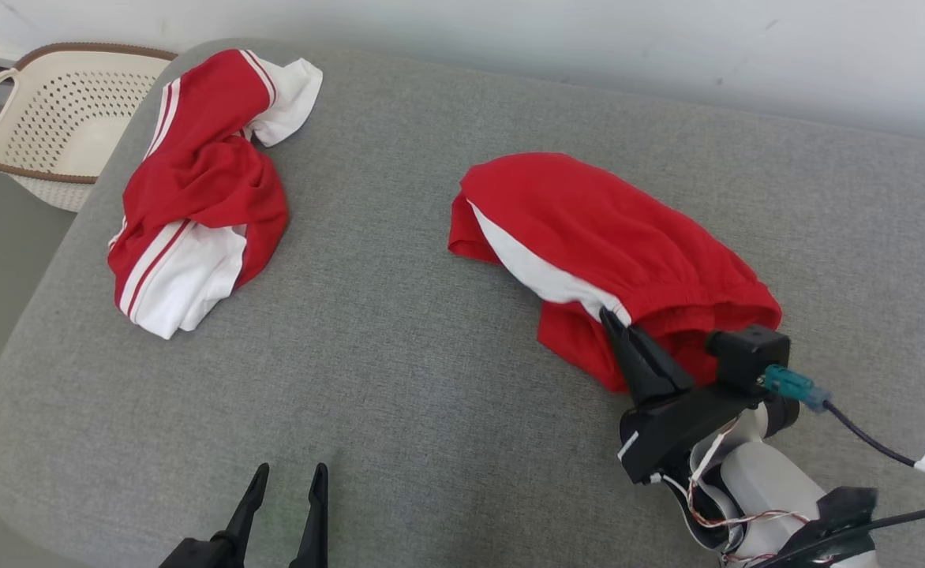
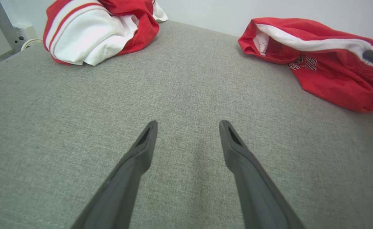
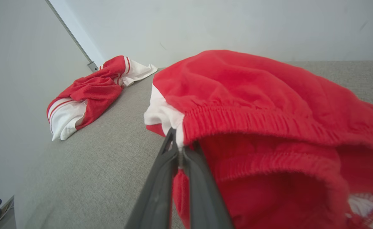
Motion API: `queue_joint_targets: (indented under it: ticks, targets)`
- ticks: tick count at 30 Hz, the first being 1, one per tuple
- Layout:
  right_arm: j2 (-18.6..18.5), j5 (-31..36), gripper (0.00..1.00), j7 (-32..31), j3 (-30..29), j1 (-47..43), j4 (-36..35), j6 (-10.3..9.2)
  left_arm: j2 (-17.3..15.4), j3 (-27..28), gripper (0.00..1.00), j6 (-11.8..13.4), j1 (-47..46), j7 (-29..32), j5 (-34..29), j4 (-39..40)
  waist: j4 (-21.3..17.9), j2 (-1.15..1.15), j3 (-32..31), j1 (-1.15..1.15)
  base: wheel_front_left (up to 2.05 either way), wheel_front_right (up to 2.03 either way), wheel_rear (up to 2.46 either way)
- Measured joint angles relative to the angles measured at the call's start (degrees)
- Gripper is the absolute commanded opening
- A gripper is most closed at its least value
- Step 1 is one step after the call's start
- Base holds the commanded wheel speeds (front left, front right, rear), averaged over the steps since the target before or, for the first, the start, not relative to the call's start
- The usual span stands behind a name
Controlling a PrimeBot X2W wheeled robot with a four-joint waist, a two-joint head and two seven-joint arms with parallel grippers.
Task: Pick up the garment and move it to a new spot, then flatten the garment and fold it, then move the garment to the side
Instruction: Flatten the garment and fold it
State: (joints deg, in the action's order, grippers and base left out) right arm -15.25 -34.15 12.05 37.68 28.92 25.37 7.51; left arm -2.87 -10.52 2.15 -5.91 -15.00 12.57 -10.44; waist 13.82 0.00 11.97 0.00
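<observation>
A pair of red shorts with white side panels (image 1: 604, 237) lies bunched on the grey cushion, right of centre. My right gripper (image 1: 614, 319) is shut on the elastic waistband at a white panel, seen close up as the right gripper (image 3: 180, 143) pinching the shorts (image 3: 256, 105). My left gripper (image 1: 289, 473) stands open at the lower left, over bare cushion. Its fingers (image 2: 145, 143) are spread with nothing between them, and the shorts (image 2: 320, 60) lie off to their right.
A second red and white garment (image 1: 202, 189) lies crumpled at the back left of the cushion (image 1: 399, 355). A cream perforated basket (image 1: 60, 118) sits beyond the cushion's left corner. A pale wall runs behind.
</observation>
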Motion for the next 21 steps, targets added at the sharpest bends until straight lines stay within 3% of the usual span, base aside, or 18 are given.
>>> queue_joint_targets:
  ticks: [7,11,15,21]
  targets:
    - [-1.7,-16.3,0.00,-2.4,-1.6,1.1,-10.3,0.00,0.0,0.4,1.00,0.0,0.0,0.0,0.0,-0.2,-2.1,0.00,-0.4,0.00,0.00,0.00,0.00]
    - [-5.5,-24.9,0.00,-6.7,-5.1,1.2,-15.1,-0.01,0.0,0.7,1.00,-0.4,0.0,0.0,-0.4,-0.3,-3.8,0.00,-0.9,0.00,0.00,0.00,0.00]
    - [-10.1,-27.2,0.00,-9.3,-8.8,0.9,-14.3,-0.01,0.0,0.5,1.00,-0.5,0.0,0.0,-0.5,-0.5,-5.5,0.00,-1.2,0.00,0.00,0.00,0.00]
    - [-13.6,-25.6,0.00,-9.6,-12.1,-0.9,-7.1,-0.02,0.0,0.3,1.00,-1.1,-0.2,0.0,-0.6,-0.9,-7.3,0.00,-1.1,0.00,0.00,0.00,0.00]
